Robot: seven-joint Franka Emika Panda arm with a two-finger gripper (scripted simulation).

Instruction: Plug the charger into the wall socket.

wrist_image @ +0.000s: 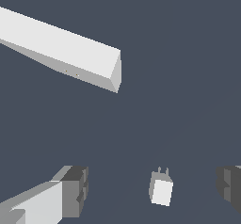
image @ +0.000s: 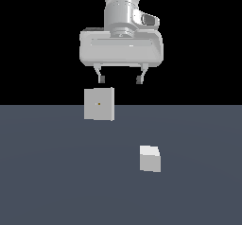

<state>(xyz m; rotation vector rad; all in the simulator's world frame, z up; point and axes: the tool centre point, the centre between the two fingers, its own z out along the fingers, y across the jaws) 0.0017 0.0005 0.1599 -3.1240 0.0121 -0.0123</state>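
Fingers (image: 100, 79) first: two short dark-tipped prongs hang down from the broad, glossy white-grey gripper (image: 119, 80), spread wide apart with nothing between them. The gripper hovers high over the scene, up against the black backdrop, clear of everything below.

Down on the flat, matte slate-blue table (image: 47, 181), the wall socket (image: 99, 104), an upright flat light-grey square plate, stands at the far side, a little toward the exterior view's left. Smooth face, sharp edges, a tiny orange dot at its centre. It sits just below the finger on the exterior view's left, not touching it.

Nearer the camera and off toward the exterior view's right, the charger (image: 150, 158), a small plain white-grey cube-like block, rests on the table, well apart from the socket plate.

Wrist view now: the socket (wrist_image: 66, 53) shows as a long pale slab seen edge-on. The charger (wrist_image: 161, 190) lies between the two blocky grey fingers (wrist_image: 75, 190), far beneath them, with two thin prongs sticking out of one end. Both objects look untextured, hard and plastic-like.
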